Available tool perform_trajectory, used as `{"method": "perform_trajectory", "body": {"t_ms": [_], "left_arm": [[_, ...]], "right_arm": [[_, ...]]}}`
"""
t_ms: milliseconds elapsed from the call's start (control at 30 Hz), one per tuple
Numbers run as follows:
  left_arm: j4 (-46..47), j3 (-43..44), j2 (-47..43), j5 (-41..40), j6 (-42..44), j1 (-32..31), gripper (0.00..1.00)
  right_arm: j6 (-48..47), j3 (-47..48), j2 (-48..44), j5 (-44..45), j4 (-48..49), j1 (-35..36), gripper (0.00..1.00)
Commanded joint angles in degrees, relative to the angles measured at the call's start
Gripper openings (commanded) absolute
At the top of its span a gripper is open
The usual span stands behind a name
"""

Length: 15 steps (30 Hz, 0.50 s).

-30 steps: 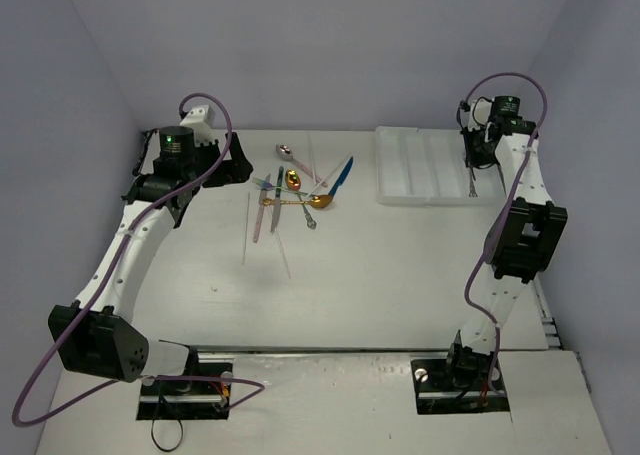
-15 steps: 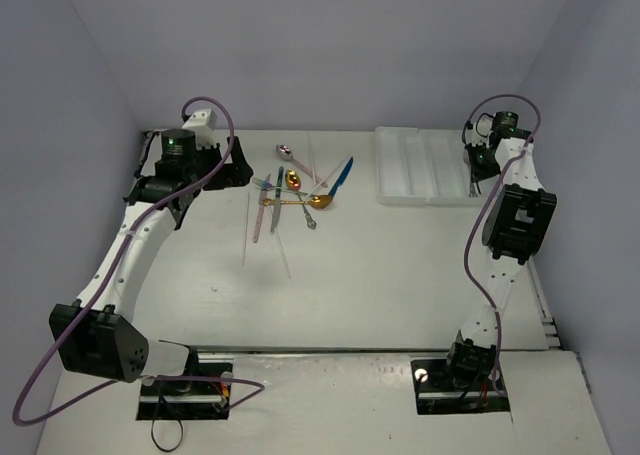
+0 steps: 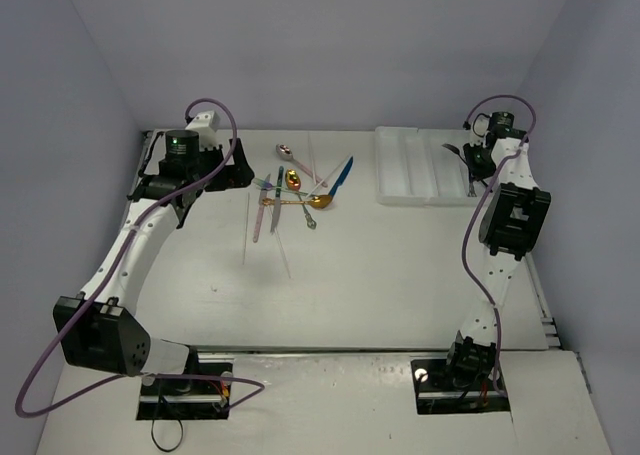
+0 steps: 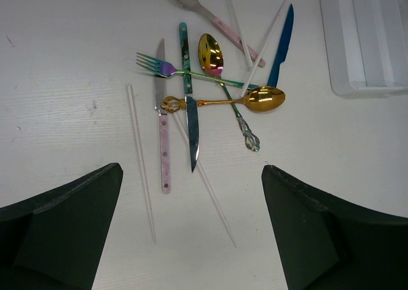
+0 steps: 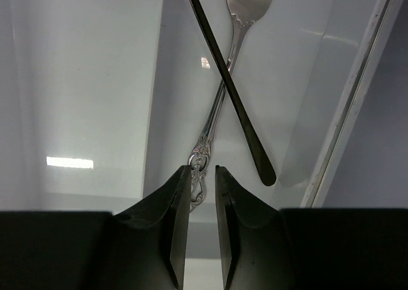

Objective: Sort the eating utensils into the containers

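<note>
white plastic tray [image 5: 83, 79], glossy long compartments: 1 slim dark utensil [image 5: 250, 132] inside. right gripper [image 5: 199, 197] slightly open above ornate silver fork [image 5: 217, 111]. left gripper [image 4: 191, 239] spread wide above loose utensils [image 4: 191, 111] on matte table [image 4: 319, 175].

Bright, even light w/ soft shadows; glare on tray [image 5: 83, 79].

Heaped loosely on the table left of the white tray [image 3: 425, 175], flat and crossing: pink-handled spoon [image 4: 210, 13], blue knife [image 4: 281, 44], two gold spoons [image 4: 210, 51], rainbow fork [image 4: 185, 71], teal-handled knife [image 4: 189, 105], pink-handled knife [image 4: 164, 137]. Strewn among them, pale sticks [image 4: 141, 162]. Inside the tray's rightmost compartment, silver fork [image 5: 213, 115] crossed by a dark slim handle [image 5: 248, 134], possibly another utensil.
</note>
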Motion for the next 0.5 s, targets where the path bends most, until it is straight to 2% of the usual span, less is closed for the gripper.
{"method": "perform_trajectory", "body": {"t_ms": [0, 200, 467], "left_arm": [[2.5, 2.1, -0.4, -0.1, 0.7, 0.2, 0.92], [2.4, 2.7, 0.8, 0.0, 0.5, 0.2, 0.92], [2.1, 3.8, 1.2, 0.5, 0.1, 0.2, 0.92]], "right_arm": [[1.0, 2.4, -2.0, -0.2, 0.4, 0.0, 0.24], [1.2, 1.8, -5.8, -2.0, 0.5, 0.0, 0.28], [-1.3, 7.3, -2.6, -2.9, 0.5, -0.2, 0.25]]}}
